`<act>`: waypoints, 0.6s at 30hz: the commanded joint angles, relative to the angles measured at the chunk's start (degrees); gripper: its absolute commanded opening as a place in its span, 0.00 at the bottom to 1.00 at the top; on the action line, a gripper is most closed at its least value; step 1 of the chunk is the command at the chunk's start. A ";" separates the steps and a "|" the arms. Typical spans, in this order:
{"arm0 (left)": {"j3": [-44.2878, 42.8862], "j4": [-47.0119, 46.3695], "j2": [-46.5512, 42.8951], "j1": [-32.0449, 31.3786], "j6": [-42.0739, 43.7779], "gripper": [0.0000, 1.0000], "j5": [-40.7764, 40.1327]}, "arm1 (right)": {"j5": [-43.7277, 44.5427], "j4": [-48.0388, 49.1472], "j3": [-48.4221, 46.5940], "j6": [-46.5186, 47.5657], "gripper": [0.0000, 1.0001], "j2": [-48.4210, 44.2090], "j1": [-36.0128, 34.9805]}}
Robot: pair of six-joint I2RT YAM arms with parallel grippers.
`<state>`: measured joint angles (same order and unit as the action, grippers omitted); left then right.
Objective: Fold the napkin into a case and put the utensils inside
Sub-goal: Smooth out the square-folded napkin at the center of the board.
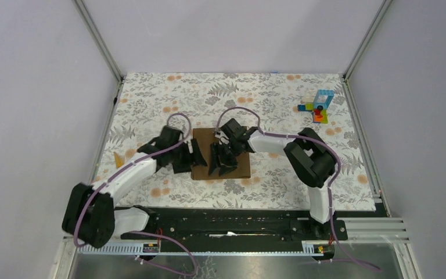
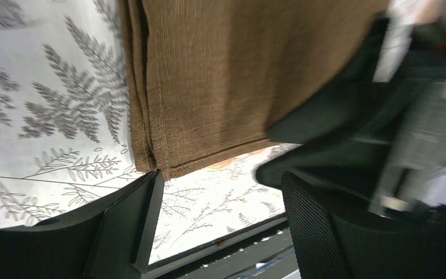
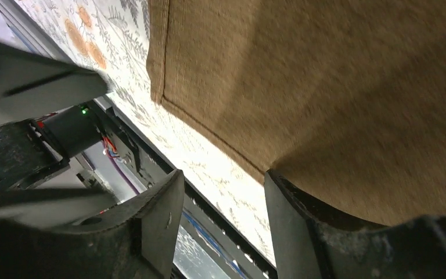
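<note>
The brown napkin (image 1: pixel 241 168) lies folded into a rectangle at the middle of the floral cloth. In the left wrist view its stacked layers (image 2: pixel 209 75) show along one edge. My left gripper (image 1: pixel 187 157) is open at the napkin's left edge; one fingertip (image 2: pixel 151 186) is above the napkin's near corner, and nothing is between the jaws. My right gripper (image 1: pixel 220 161) is partly closed over the napkin's middle; in its own view one finger (image 3: pixel 284 197) sits at the napkin's near edge (image 3: pixel 325 87). One yellow-orange utensil (image 1: pixel 118 160) lies at the far left; any others are hidden.
A stack of colourful toy blocks (image 1: pixel 318 106) stands at the back right. The floral table covering (image 1: pixel 151 104) spans the table. The black base rail (image 1: pixel 226 224) runs along the near edge. The two grippers are close together over the napkin.
</note>
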<state>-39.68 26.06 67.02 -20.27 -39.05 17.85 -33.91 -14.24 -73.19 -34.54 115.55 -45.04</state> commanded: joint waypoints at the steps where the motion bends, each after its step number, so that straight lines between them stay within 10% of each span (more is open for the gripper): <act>1: -2.85 -0.29 6.22 -6.96 -1.31 0.81 -12.59 | 2.27 -0.06 3.66 2.76 0.59 -10.42 2.79; 18: -6.37 2.61 17.81 -11.19 0.97 0.68 -18.69 | 9.03 -7.74 14.90 11.51 0.60 -23.85 9.47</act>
<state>-44.21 27.57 83.53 -31.31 -38.65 0.14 -26.15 -20.62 -58.22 -26.11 93.91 -35.94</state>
